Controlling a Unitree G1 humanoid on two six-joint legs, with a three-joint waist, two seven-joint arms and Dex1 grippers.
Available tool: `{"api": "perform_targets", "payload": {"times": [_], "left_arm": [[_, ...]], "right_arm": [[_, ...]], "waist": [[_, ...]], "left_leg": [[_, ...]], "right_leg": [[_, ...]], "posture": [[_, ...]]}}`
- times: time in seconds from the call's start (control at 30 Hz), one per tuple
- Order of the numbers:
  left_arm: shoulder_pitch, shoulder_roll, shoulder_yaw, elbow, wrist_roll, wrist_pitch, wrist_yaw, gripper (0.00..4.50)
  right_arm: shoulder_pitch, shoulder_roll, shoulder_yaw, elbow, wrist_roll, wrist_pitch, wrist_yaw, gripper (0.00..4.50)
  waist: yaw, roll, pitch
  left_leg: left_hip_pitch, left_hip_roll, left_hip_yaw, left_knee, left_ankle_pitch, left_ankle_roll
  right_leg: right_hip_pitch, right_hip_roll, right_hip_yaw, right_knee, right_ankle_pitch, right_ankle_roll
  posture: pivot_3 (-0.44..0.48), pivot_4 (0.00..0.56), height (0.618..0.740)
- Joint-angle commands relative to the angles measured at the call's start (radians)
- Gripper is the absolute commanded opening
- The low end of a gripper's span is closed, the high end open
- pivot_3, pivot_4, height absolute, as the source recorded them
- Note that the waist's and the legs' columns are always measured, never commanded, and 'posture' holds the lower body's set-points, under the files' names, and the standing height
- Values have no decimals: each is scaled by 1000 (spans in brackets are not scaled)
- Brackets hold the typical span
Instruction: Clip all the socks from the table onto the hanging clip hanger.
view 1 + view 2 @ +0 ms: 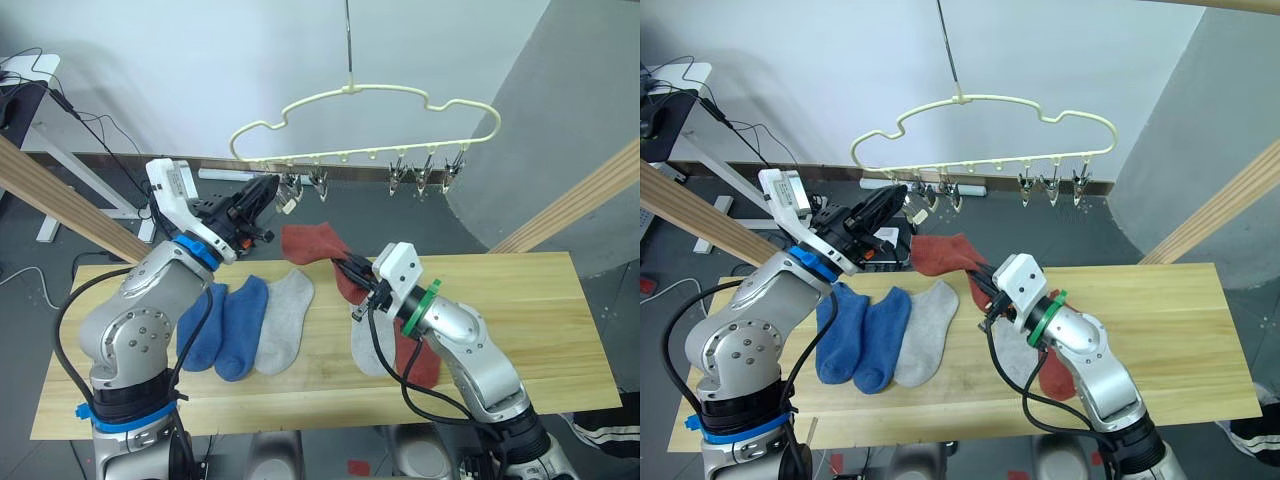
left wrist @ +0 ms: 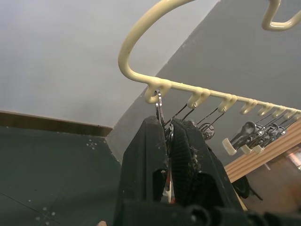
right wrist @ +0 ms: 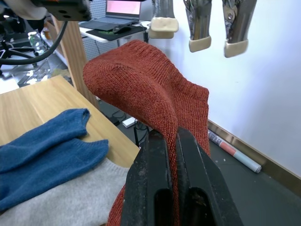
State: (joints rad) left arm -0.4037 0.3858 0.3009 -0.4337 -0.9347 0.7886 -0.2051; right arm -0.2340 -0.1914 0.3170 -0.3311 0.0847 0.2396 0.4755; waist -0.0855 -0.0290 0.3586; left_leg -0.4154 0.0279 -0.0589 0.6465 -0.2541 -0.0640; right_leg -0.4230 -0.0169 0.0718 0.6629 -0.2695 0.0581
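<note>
Pinched rust-red sock [image 3: 155, 99] (soft ribbed knit)

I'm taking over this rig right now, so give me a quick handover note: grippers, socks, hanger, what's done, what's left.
Left gripper: shut on a metal clip of the clip hanger.
Right gripper: shut on a rust red sock, lifted below the clips.
On the table: two blue socks, two grey socks and another rust red one.
Done: nothing clipped yet. Left: all six.
</note>
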Motion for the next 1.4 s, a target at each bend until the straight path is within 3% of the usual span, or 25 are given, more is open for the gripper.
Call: {"api": "perform_targets", "payload": {"times": [0.03,1.4], "left_arm": [[-2,12,15,-54,-42,3,7,83],[22,14,-4,-60,-52,-4,20,83]], "right_arm": [[-15,23,8,-8,-11,-39,-15,0],[-126,168,15,126,-48,-127,-66,0]], "waist": [[0,0,0],[0,0,0]], "left_leg": [[0,0,0,0,0,0],[0,0,-1,1,0,0]], "right_leg": [[0,0,0,0,0,0],[0,-1,0,2,0,0]], "posture": [[-140,369,740],[-130,363,740]]}}
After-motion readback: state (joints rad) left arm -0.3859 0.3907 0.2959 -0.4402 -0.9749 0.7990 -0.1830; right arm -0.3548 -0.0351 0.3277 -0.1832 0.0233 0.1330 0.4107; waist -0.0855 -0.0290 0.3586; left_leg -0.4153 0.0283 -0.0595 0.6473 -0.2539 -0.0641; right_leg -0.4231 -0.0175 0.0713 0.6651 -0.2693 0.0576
